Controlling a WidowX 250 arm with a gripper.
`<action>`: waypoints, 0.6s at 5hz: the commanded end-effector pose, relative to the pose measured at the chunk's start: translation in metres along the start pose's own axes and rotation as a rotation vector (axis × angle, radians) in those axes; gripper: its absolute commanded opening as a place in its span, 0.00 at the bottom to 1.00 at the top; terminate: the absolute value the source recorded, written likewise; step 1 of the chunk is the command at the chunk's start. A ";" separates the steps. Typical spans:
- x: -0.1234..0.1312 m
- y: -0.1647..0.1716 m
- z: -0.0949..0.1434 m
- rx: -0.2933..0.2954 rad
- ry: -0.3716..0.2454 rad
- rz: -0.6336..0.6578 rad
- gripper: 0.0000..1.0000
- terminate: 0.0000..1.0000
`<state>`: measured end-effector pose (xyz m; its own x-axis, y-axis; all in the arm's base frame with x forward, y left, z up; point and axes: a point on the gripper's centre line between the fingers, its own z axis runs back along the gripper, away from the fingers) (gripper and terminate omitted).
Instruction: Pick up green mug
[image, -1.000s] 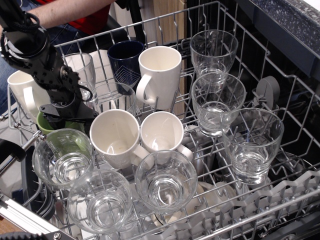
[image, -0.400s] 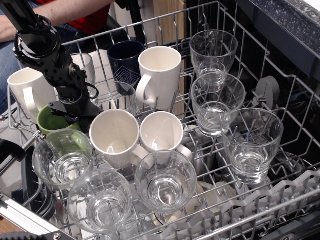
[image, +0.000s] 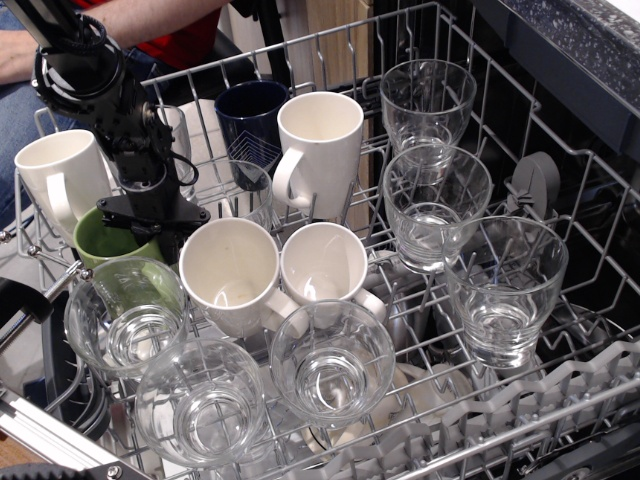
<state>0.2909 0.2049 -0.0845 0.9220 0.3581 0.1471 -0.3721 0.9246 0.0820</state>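
The green mug (image: 102, 241) stands in the left part of the dishwasher rack (image: 330, 45), between a cream mug (image: 55, 175) behind it and a glass (image: 125, 315) in front. Only its rim and left side show. My gripper (image: 152, 230) hangs from the black arm directly over the mug's right edge. Its jaws look spread apart, and the fingertips are partly hidden behind the large cream mug (image: 232, 275). It holds nothing.
The rack is crowded. A dark navy mug (image: 250, 120) and a tall cream mug (image: 318, 150) stand behind, and another cream mug (image: 325, 265) is in the middle. Several clear glasses (image: 430, 100) stand on the right and in front (image: 330, 365). A person's arm is at the top left.
The arm has shifted to the right and a little back. More of the green mug's rim and left side now shows.
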 end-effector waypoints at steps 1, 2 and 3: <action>0.002 0.007 0.076 -0.008 -0.088 -0.027 0.00 0.00; 0.009 0.004 0.103 -0.014 -0.090 -0.014 0.00 0.00; 0.022 0.002 0.132 -0.005 -0.068 0.008 0.00 0.00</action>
<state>0.2827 0.1864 0.0168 0.9272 0.3673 0.0737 -0.3713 0.9271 0.0504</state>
